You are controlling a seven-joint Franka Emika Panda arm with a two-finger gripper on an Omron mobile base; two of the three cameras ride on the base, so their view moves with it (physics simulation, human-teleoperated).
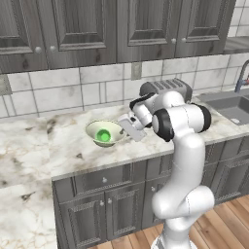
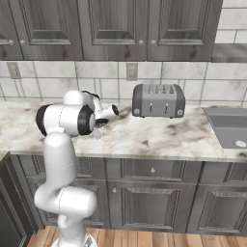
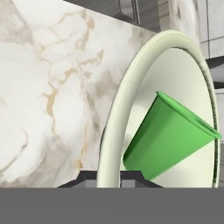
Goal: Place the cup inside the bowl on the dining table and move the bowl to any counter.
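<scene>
The counter (image 1: pixel 73 151), veined marble over dark cabinets, carries the bowl (image 1: pixel 104 132), which sits tilted toward the arm with the cup (image 1: pixel 103 135) lying inside. The tool (image 3: pixel 108 177) is pinched on the bowl's near rim, at the bowl's right in the left base view. To my eye, setting the bowl flat and letting go is what remains.

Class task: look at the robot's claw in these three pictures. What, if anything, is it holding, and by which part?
The claw is shut on the bowl, pinching its rim with one fingertip on either side. The cup lies inside the bowl, not gripped itself.
</scene>
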